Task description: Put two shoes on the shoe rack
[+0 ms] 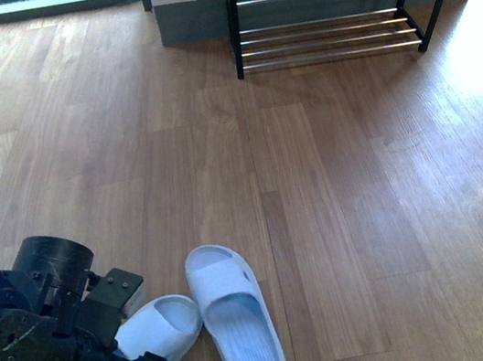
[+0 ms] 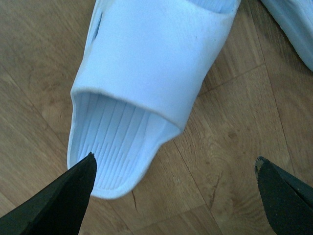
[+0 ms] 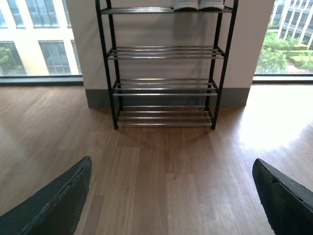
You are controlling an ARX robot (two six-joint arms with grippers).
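Two pale-blue slide sandals lie on the wood floor close to me: one slide (image 1: 235, 316) to the right, the other slide (image 1: 160, 328) partly under my left arm. My left gripper (image 1: 153, 325) hovers over that second one, open. In the left wrist view the slide (image 2: 146, 63) fills the upper part, with its open end between the fingers (image 2: 63, 200) and nothing gripped by the left gripper (image 2: 176, 166). The shoe rack (image 1: 332, 26) stands against the far wall. My right gripper (image 3: 171, 171) is open over bare floor, facing the shoe rack (image 3: 166, 88). It is outside the front view.
White-soled shoes (image 3: 198, 5) sit on the rack's top tier, cut off by the frame edge. A grey-skirted wall (image 3: 166, 29) backs the rack, with floor-level windows (image 3: 39, 39) on either side. Wood floor (image 1: 335, 183) stretches between the slides and the rack.
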